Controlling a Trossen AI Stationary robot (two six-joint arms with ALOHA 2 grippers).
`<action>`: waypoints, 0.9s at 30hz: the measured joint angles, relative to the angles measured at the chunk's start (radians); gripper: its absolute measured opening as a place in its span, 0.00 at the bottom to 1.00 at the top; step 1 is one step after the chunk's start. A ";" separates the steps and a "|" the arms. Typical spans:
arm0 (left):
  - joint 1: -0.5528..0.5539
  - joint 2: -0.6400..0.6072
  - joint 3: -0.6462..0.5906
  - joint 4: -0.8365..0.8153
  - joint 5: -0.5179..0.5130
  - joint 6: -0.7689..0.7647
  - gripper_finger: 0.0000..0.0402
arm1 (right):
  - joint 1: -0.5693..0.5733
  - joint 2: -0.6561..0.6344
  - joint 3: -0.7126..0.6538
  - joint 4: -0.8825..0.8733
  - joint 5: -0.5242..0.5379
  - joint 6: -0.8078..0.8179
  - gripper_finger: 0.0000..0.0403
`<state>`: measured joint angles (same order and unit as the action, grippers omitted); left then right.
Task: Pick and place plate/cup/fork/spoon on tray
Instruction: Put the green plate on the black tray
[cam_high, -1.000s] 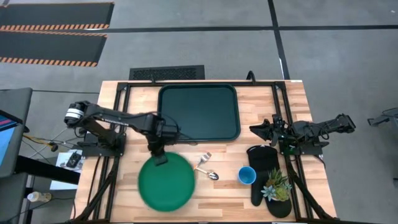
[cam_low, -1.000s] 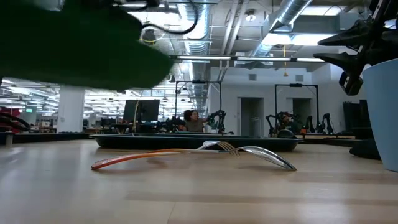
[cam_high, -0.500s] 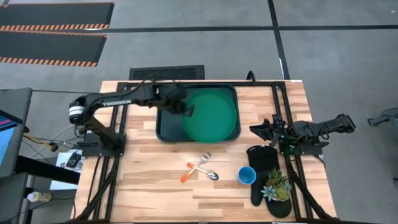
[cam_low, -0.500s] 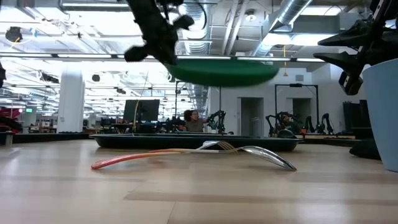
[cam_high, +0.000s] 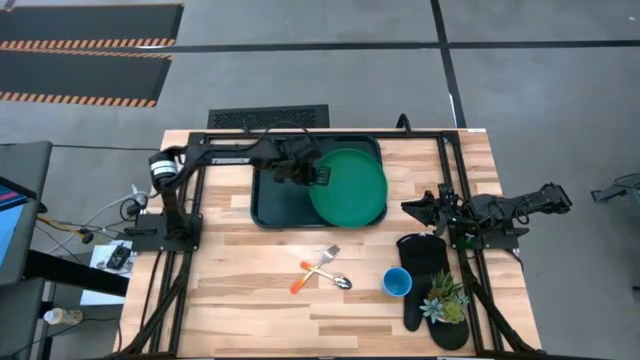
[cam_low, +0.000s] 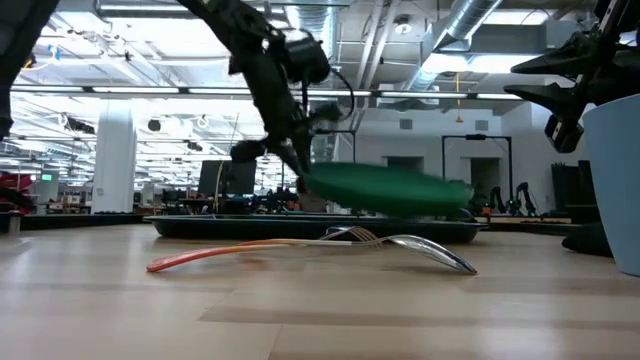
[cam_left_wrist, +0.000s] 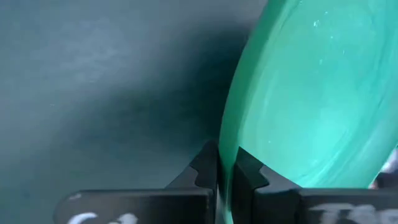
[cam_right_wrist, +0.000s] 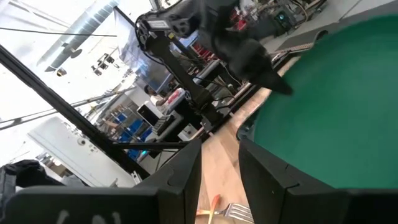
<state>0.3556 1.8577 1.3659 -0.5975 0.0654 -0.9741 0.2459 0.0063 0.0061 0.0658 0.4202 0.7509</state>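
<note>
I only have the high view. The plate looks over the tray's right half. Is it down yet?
Observer: Not yet. In the low view the plate hangs tilted just above the tray.
Operator: Is the grip secure?
Observer: The left wrist view shows the left gripper shut on the plate's rim.
Operator: And the right arm?
Observer: Its wrist view shows the right gripper open, holding nothing.
</note>
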 joint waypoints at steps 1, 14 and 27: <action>0.001 0.013 0.000 0.007 0.000 0.000 0.00 | 0.000 0.000 0.000 0.000 0.000 0.000 0.33; 0.017 0.056 0.000 0.051 0.035 -0.011 0.00 | 0.000 0.000 0.000 0.000 0.000 0.000 0.33; 0.015 0.061 0.000 0.071 0.053 -0.010 0.10 | 0.000 0.000 0.000 0.000 0.000 -0.001 0.33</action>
<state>0.3705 1.9182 1.3663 -0.5267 0.1184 -0.9839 0.2461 0.0063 0.0061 0.0658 0.4206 0.7502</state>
